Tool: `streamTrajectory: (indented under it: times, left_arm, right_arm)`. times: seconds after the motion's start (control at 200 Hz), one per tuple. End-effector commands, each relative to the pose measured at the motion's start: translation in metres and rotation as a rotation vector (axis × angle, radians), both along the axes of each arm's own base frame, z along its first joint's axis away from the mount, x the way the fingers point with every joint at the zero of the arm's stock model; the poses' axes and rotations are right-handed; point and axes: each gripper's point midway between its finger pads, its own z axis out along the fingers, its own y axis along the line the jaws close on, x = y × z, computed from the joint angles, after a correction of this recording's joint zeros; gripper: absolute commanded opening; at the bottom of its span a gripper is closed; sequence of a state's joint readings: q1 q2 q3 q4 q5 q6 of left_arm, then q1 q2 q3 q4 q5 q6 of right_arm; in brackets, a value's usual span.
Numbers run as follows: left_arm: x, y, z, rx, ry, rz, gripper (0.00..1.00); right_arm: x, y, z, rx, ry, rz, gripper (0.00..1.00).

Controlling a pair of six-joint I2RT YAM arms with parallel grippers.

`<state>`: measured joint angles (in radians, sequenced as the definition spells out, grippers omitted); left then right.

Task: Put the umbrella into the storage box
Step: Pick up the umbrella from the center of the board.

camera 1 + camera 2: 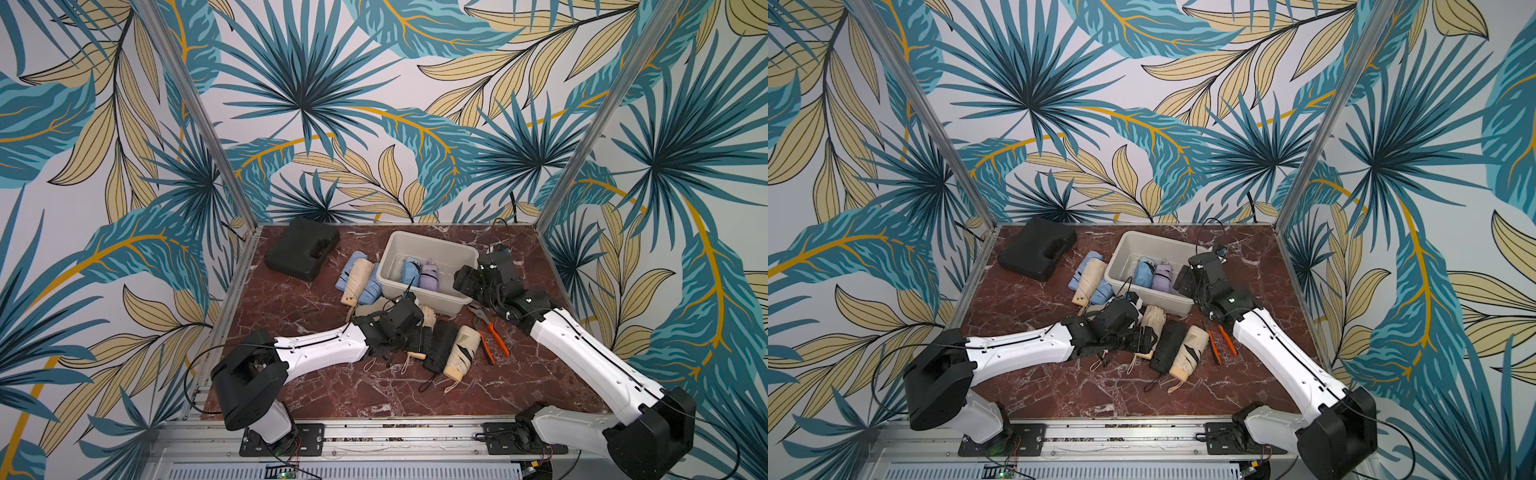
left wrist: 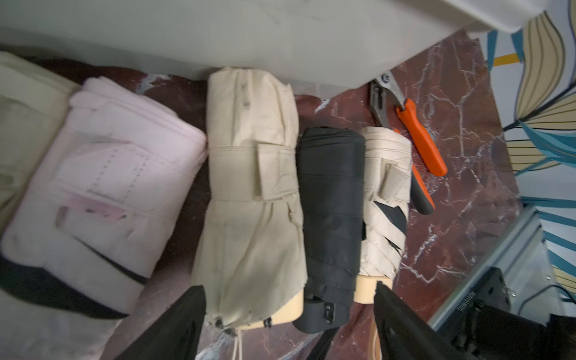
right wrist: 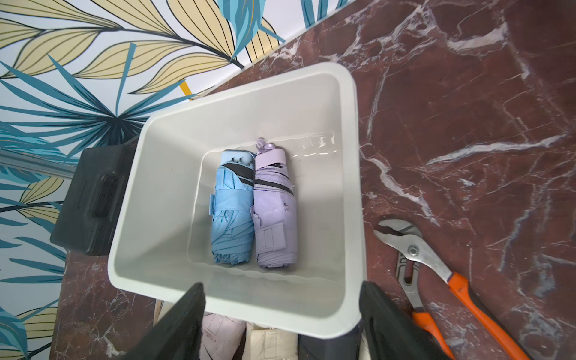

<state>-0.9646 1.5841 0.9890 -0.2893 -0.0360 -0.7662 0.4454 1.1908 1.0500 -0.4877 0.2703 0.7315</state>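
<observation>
1. We see the off-white rectangular plastic storage box (image 3: 249, 90) at about one o'clock on the red marble counter (image 1: 332, 395). A light-blue folded umbrella (image 3: 232, 215) and a lilac folded umbrella (image 3: 274, 212) lie touching on its floor.
2. More umbrellas lie in a row at the box's six o'clock. They are a pale pink folded umbrella (image 2: 103, 187), a beige folded umbrella (image 2: 252, 193), a black folded umbrella (image 2: 330, 202) pressed against the beige one, and a cream folded umbrella with black streaks (image 2: 385, 199).
3. The left end effector (image 2: 289, 286) is spread wide and empty, low over the beige and black handle ends. The right end effector (image 3: 280, 285) is also spread and empty, above the box's near rim.
4. We judge the chief risk to be a double pinch: the left fingers straddle two touching umbrellas, so closing could catch both, or only loose fabric that slips.
5. The orange-handled steel pliers (image 2: 417, 140), at the row's three o'clock, could get dragged.
6. The right arm over the box could block the left arm's drop.
</observation>
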Motion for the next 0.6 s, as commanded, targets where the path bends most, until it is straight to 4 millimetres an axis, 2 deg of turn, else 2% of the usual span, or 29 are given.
streamTrajectory:
  times: [0.0, 0.175, 0.255, 0.596]
  left_arm:
    - [0.008, 0.018, -0.001, 0.063, -0.027, 0.099, 0.89]
    - [0.008, 0.0, -0.01, 0.038, -0.016, 0.021, 0.93]
    - [0.01, -0.015, -0.009, -0.033, 0.0, -0.019, 0.94]
    - [0.021, -0.018, -0.028, -0.049, 0.061, -0.018, 0.94]
  right_arm:
    - [-0.014, -0.014, -0.012, -0.055, 0.035, -0.019, 0.8]
    - [-0.021, -0.015, -0.013, -0.046, 0.039, -0.011, 0.81]
    - [-0.023, -0.014, -0.012, -0.041, 0.038, -0.003, 0.81]
    - [-0.031, -0.018, -0.008, -0.057, 0.031, 0.01, 0.82]
